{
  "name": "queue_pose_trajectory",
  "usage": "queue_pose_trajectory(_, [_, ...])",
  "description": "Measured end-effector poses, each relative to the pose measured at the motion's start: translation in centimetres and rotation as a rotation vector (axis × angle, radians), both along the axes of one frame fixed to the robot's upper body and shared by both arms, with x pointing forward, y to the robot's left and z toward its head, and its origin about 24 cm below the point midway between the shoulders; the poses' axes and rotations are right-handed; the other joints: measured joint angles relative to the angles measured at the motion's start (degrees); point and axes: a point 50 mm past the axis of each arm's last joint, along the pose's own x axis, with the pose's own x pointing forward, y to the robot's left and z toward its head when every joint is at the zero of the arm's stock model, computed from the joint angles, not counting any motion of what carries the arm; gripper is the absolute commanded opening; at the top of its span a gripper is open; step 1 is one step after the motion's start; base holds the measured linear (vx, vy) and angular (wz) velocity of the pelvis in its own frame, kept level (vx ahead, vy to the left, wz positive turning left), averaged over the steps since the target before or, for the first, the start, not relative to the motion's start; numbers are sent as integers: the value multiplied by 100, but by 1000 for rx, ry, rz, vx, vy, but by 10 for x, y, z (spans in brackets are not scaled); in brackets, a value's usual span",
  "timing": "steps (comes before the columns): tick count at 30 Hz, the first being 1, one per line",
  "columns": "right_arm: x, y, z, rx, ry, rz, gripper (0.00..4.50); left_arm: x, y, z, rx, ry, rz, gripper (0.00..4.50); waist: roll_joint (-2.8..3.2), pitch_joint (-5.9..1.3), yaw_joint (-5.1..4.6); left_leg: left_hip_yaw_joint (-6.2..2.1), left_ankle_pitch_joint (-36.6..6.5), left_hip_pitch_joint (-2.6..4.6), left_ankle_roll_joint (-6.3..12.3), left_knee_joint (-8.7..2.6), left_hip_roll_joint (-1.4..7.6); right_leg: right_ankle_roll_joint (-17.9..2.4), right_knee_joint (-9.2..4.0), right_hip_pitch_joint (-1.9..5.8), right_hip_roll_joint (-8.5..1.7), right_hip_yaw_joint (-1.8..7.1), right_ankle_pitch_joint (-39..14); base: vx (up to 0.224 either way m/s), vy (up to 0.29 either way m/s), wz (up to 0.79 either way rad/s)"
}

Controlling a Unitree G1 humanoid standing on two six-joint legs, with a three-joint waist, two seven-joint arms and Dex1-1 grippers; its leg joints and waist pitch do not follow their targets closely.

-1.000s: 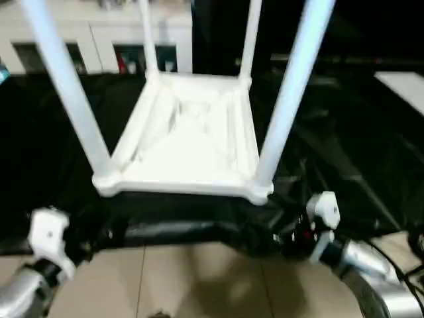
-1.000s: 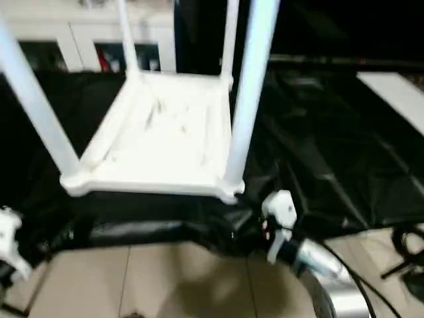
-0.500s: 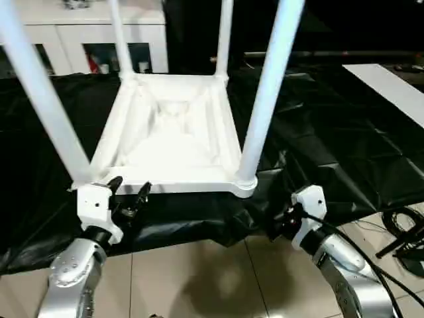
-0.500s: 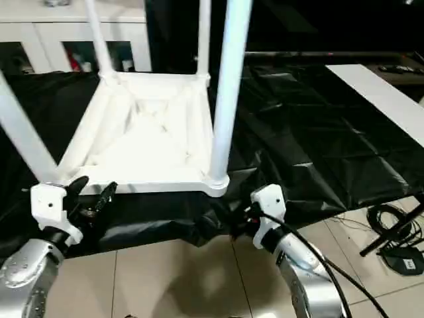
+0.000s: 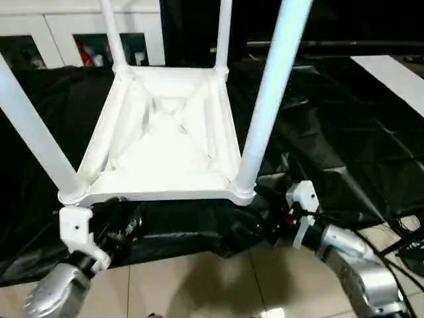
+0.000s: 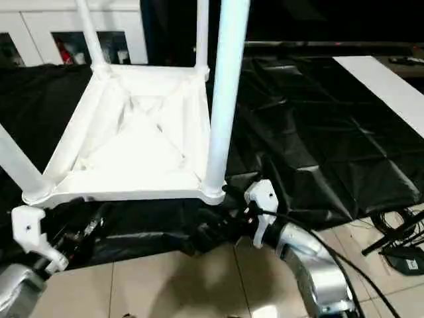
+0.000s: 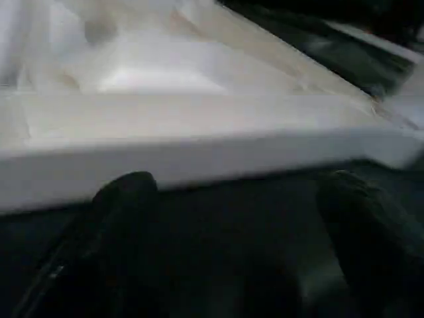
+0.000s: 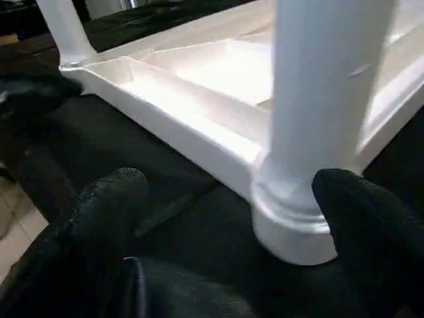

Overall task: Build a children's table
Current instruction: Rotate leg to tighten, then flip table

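The children's table point(image 5: 169, 142) lies upside down on a black plastic sheet point(image 5: 344, 152), its four legs pointing up. The left gripper point(image 7: 232, 218), fingers spread, faces the table's near rim just below its near-left corner. The right gripper point(image 8: 232, 199), fingers also spread, sits beside the near-right corner socket, holding nothing.

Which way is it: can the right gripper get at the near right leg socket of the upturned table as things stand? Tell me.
Probably yes. The right gripper is open, its fingers spread either side of the leg socket at the table corner, and nothing lies between them but that corner.
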Motion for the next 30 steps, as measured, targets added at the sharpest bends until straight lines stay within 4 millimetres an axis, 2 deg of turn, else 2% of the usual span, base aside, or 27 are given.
queue_pose_trajectory(3, [1, -2, 2, 24, 14, 23, 450, -5, 7, -1, 8, 19, -14, 447, -11, 5, 19, 36, -13, 15, -36, 1, 20, -1, 17, 2, 0, 6, -1, 0, 0, 0])
queue_pose_trajectory(7, [7, 1, 8, 75, 20, 93, 450, -2, 46, 2, 63, -28, 126, 447, -50, 25, 26, 45, -15, 69, -41, -7, 19, 24, 43, 23, -1, 16, -13, -26, -9, -1])
queue_pose_trajectory(10, [12, 4, 9, 86, 45, 151, 450, 0, 60, 6, 85, -42, 201, 447, -73, 30, 25, 40, 3, 72, -71, -5, 19, 22, 46, 23, -1, 16, -2, -17, -6, -1])
queue_pose_trajectory(18, [10, 5, 0, 83, 106, 215, 450, -9, 65, 8, 92, 4, 205, 447, -120, 14, 110, 42, 3, 69, -71, -2, 20, -18, 46, 25, -2, 16, 23, 0, 0, 0])
queue_pose_trajectory(25, [28, 26, 2, 99, 78, 258, 450, 27, 63, 33, 102, -156, 242, 447, -125, 18, 105, 41, 17, 60, -92, -5, 24, -24, 55, 12, -1, 11, 35, 0, 0, 0])
queue_pose_trajectory(30, [32, 35, -3, 133, 78, 240, 450, 42, 58, 38, 76, -188, 284, 447, -150, 26, 119, 42, 21, 47, -94, -3, 27, -23, 52, 3, -1, 7, 34, 0, 0, 0])
